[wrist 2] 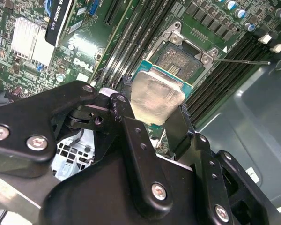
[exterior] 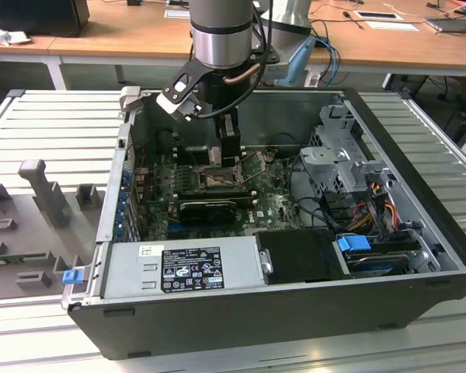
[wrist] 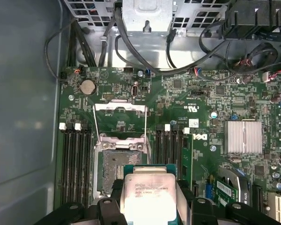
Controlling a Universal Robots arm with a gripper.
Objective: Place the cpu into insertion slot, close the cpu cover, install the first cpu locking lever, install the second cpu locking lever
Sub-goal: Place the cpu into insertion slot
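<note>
We see the insertion slot (wrist: 111, 166) free below our hand (wrist: 148, 208) with the cpu (wrist: 147, 190), the opened cpu cover (wrist: 120, 107) and memory slots (wrist: 76, 159) standing close beside it.

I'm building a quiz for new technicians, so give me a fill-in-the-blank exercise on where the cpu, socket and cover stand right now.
1. The gripper is ____ on the cpu.
2. With no chip seated in it, the insertion slot is ____.
3. The cpu cover is swung ____, away from the insertion slot.
4. The circuit board around the slot is ____ in colour.
Missing words: shut; empty; open; green.
</note>
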